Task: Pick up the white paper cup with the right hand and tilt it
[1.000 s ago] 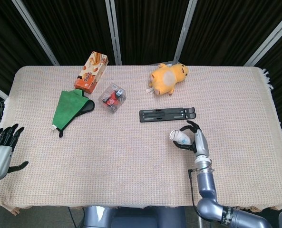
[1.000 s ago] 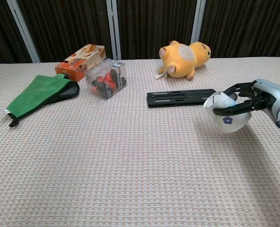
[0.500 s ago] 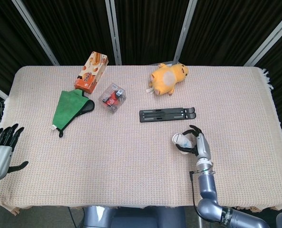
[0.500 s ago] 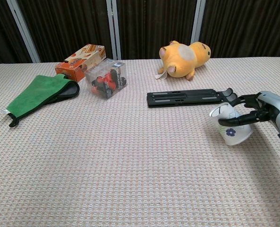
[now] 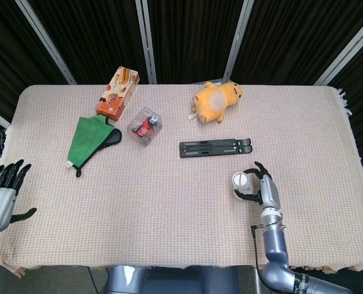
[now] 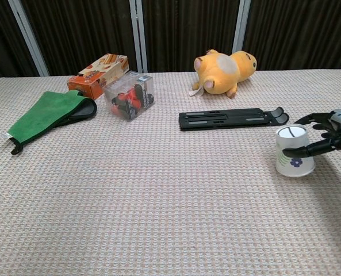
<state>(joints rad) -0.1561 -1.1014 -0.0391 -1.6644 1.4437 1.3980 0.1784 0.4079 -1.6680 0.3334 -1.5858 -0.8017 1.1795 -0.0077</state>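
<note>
Now table [image 5: 169, 202] carries everything; black stand [image 6: 228, 118] lies beyond fingertips, well apart. Right hand [image 6: 325, 135] curls loosely around white paper cup [image 6: 294, 150], which stands upside down on cloth, mouth down. Fingers [image 6: 308, 150] wrap cup's far and near sides; whether grip is firm or merely touching, cannot tell. Left hand [image 5: 2, 190] idle at table edge, fingers spread, holding nothing. Advice: squeeze gently, thin wall likely crumples; lift first, then tilt slowly.
</note>
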